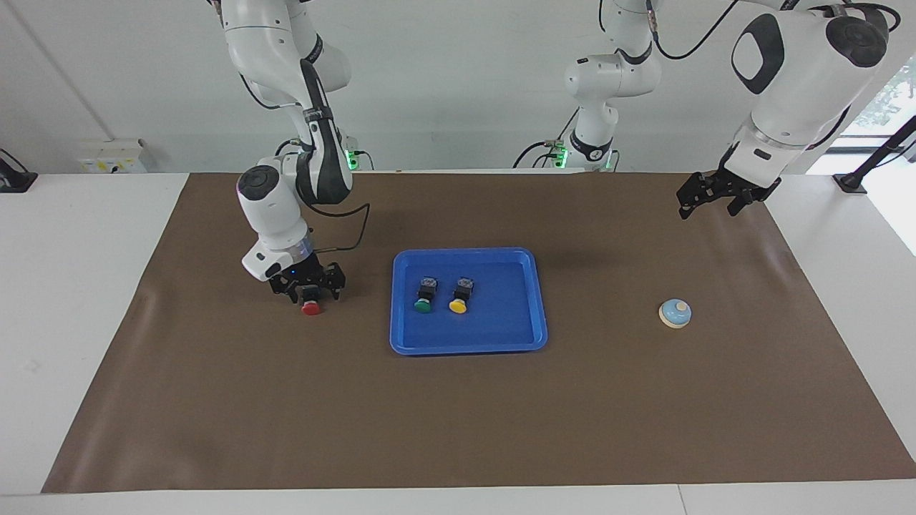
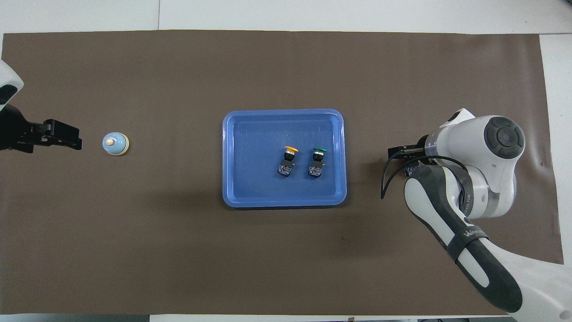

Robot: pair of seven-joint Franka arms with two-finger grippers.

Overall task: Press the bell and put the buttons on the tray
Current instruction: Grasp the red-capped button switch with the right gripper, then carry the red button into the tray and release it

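The blue tray point(image 1: 494, 336) lies mid-mat, also in the overhead view point(image 2: 250, 188). The green button point(image 1: 424, 296) point(image 2: 317, 161) and the yellow button point(image 1: 461, 295) point(image 2: 288, 160) lie side by side in it. My right gripper point(image 1: 309, 292) is down at the mat around the red button point(image 1: 311, 308), beside the tray toward the right arm's end. In the overhead view the right gripper point(image 2: 403, 154) and arm hide the red button. The light-blue bell point(image 1: 675, 313) point(image 2: 115, 144) stands toward the left arm's end. My left gripper point(image 1: 710, 207) point(image 2: 78, 139) is open, raised beside the bell.
A brown mat point(image 1: 458, 429) covers most of the white table. The right arm's cable point(image 2: 384, 179) loops down beside the tray.
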